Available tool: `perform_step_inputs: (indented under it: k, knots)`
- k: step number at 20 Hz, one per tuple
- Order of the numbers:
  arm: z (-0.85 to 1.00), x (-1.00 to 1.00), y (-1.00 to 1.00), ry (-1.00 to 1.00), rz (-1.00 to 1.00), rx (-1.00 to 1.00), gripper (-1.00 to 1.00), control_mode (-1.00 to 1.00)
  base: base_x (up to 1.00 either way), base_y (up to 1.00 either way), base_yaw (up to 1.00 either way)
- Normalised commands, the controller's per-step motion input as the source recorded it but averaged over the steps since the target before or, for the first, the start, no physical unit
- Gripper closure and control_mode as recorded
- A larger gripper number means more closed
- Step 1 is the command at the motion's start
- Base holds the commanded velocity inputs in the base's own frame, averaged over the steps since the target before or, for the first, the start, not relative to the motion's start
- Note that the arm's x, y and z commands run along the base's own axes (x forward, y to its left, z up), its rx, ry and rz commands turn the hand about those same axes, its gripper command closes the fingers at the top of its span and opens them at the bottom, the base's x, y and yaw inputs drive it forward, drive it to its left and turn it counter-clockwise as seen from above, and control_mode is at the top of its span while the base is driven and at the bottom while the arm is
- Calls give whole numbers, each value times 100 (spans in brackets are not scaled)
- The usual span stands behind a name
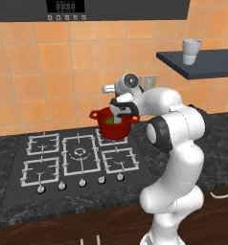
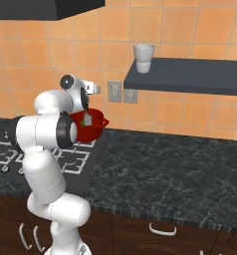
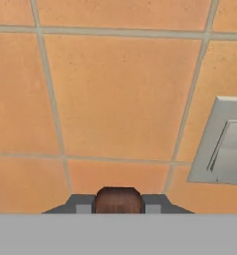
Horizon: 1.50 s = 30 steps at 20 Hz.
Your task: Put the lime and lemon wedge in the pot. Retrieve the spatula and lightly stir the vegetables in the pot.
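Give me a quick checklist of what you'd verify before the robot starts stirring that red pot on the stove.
1. Spatula held: ok. In the hand view the brown handle of the spatula sits clamped between the fingers.
2. Blade in the pot: ok. A grey blade hangs inside the pot in the right base view.
3. Pot seated on the stove: ok, upright on the rear right burner.
4. Lime in the pot: ok, something green shows inside, beside the blade.
5. Lemon wedge in the pot: cannot tell, too small to pick out.
6. Room to stir: cannot tell. The hand faces the tiled wall and its wall switch.
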Motion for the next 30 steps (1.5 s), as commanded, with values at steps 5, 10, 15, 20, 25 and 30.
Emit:
perform_step_inputs:
  k: [5, 10, 15, 20, 25, 30]
  knots:
    - [-53, 36, 0, 7, 0, 0, 100, -100, 0, 0, 0]
    - [-50, 38, 0, 1, 0, 0, 100, -100, 0, 0, 0]
    - [20, 11, 3, -10, 1, 5, 100, -100, 0, 0, 0]
    - [38, 0, 0, -4, 0, 10, 100, -100, 0, 0, 0]
    - [-13, -23, 0, 4, 0, 10, 100, -100, 0, 0, 0]
    - [-36, -38, -1, 2, 0, 3, 100, -100, 0, 0, 0]
